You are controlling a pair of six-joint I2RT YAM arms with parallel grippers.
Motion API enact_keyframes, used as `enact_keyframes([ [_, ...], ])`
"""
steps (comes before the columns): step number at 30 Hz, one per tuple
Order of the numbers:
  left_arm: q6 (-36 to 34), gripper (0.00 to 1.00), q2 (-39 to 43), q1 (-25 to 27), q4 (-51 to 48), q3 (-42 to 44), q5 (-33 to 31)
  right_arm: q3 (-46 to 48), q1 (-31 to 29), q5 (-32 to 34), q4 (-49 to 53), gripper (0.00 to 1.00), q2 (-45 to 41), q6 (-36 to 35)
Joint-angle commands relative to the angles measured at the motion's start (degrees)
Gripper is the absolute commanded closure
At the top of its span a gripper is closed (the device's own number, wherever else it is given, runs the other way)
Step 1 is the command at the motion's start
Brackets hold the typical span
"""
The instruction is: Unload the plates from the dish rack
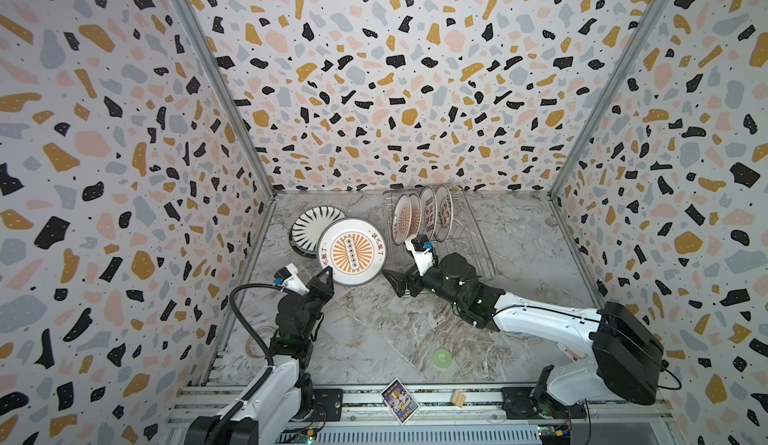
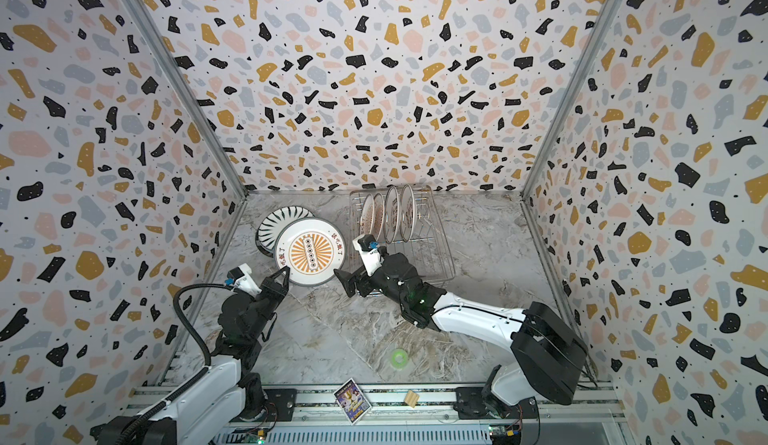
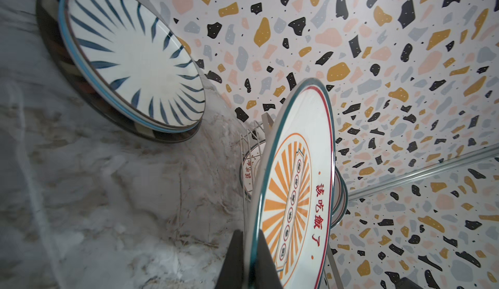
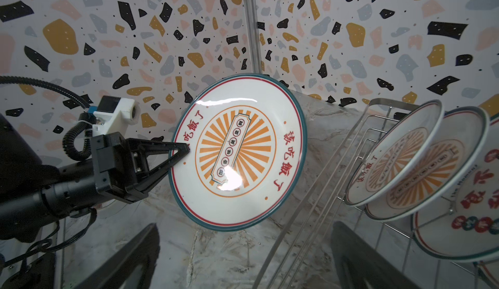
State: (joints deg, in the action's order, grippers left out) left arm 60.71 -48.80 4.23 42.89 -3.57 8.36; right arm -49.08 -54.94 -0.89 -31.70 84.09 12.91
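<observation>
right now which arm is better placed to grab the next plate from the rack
Right: the right gripper is open and empty beside the rack, where four plates stand. The left gripper is shut on the sunburst plate.

A round white ceramic plate with an orange sunburst (image 1: 352,252) hangs tilted, its rim pinched in the left claw (image 1: 329,271), beside a black-striped white plate (image 1: 309,225) lying flat, while four more plates (image 1: 442,214) stand upright in the shiny silver wire dish rack (image 1: 471,241).
</observation>
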Motion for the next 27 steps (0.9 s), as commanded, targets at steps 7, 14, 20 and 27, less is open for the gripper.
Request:
enact_keyframes([
  [7, 6.46, 1.0, 1.74, -0.27, -2.85, 0.95, -4.76, -6.63, -3.48, -4.82, -3.34, 0.0, 4.56, 1.16],
  [14, 9.56, 1.0, -0.06, -0.27, -8.52, 0.79, -6.33, -13.1, -6.67, 13.3, 1.82, 0.01, 12.68, -2.91],
  [20, 10.4, 1.0, -2.46, -0.27, -8.11, 1.73, -6.07, -17.42, -9.69, 15.21, 4.19, 0.01, 16.92, -6.29],
  [27, 10.96, 1.0, -7.18, -0.27, -8.38, 1.9, -5.49, -18.46, -10.35, 14.52, 4.61, 0.01, 18.88, -6.54],
])
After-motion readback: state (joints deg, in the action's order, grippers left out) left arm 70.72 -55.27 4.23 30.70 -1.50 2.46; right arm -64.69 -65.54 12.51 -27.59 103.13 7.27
